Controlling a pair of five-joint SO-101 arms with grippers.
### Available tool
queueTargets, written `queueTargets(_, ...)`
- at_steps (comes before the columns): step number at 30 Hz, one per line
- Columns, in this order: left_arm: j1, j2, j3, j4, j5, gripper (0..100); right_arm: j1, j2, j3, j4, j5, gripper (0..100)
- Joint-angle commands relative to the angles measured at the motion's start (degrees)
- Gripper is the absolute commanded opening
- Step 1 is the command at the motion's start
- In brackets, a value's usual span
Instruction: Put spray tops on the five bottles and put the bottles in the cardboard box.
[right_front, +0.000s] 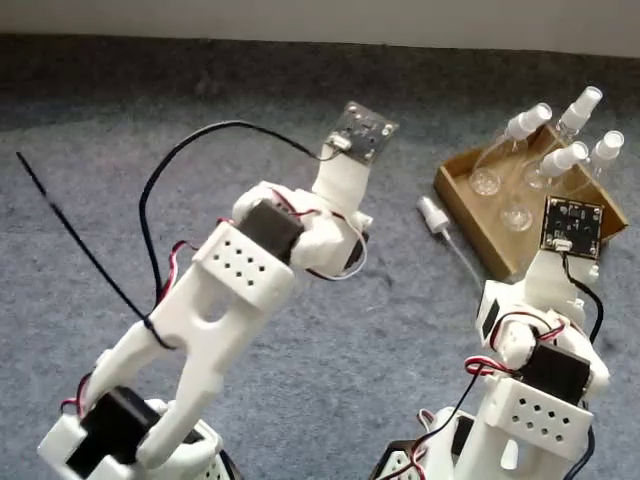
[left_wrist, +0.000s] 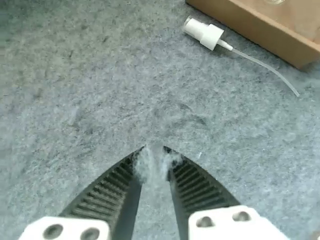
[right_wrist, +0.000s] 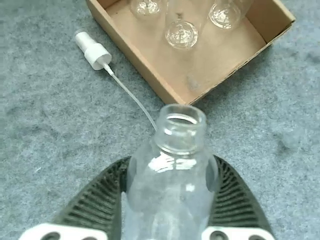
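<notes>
The uncapped bottle (right_wrist: 180, 132) sits upright in the right gripper (right_wrist: 170, 165), whose jaws clasp its sides just short of the box (right_wrist: 150, 75). One spray top (right_wrist: 93, 51) lies loose on the grey carpet (left_wrist: 75, 75) just beside the box wall, its thin tube trailing toward the held bottle. Four capped bottles (right_front: 540, 160) stand inside the box. The left gripper (left_wrist: 154, 149) points down at the carpet, well apart from the spray top, jaws narrowed almost together and holding nothing.
</notes>
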Motion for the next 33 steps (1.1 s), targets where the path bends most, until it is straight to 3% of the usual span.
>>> queueTargets(1,3.21,10.59,-15.87,3.25,3.08,0,1.98,-1.01,-0.40,-0.40,-0.44,10.9)
queueTargets(5,4.79,20.18,-25.19,3.16,6.51,1,2.77,-1.01,0.84,-1.19,-0.35,10.9)
queueTargets(11,5.58,34.86,-41.10,3.08,18.90,14,2.77,-1.01,7.87,-9.36,-0.26,10.9)
queueTargets(15,5.14,45.67,-50.24,2.99,23.56,16,2.42,-1.01,9.10,-10.07,-0.44,10.9)
queueTargets(26,4.44,68.09,-75.74,3.43,24.00,16,2.42,-1.01,9.10,-10.07,-0.44,10.9)
queueTargets(33,4.18,77.23,-83.74,2.99,24.00,17,2.51,-1.01,9.10,-10.07,-0.44,10.9)
